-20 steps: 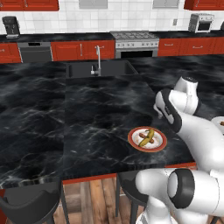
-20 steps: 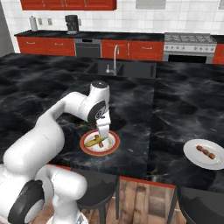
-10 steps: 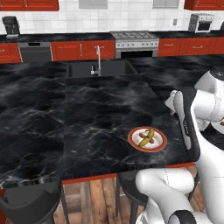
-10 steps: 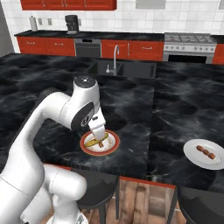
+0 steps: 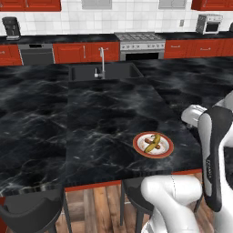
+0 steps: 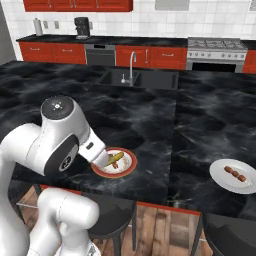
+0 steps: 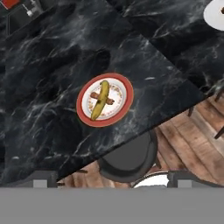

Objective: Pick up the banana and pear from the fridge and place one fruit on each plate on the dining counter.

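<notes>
The banana (image 7: pixel 100 99) lies across a brown morsel on a white, red-rimmed plate (image 7: pixel 83 109) near the front edge of the dining counter (image 7: pixel 43 65). The same banana (image 5: pixel 156 140) (image 6: pixel 114 160) shows on its plate (image 5: pixel 139 148) (image 6: pixel 100 172) in both base views. My gripper (image 7: pixel 114 178) hovers high above the counter's edge, open, with nothing between its widely spread fingertips (image 7: pixel 43 177). A second white plate (image 6: pixel 222 180) (image 7: pixel 216 15) with brown morsels sits further right on the counter. The pear and the fridge are out of view.
Black stools (image 5: pixel 32 209) (image 7: pixel 129 159) stand under the counter's front edge over a wooden floor. A sink with a tap (image 5: pixel 101 70) is set in the counter's far side. Beyond it stand red cabinets and a stove (image 5: pixel 139 38).
My hand has risen and drawn back from the red-rimmed plate. The banana stays lying on the plate. The gripper remains open.
</notes>
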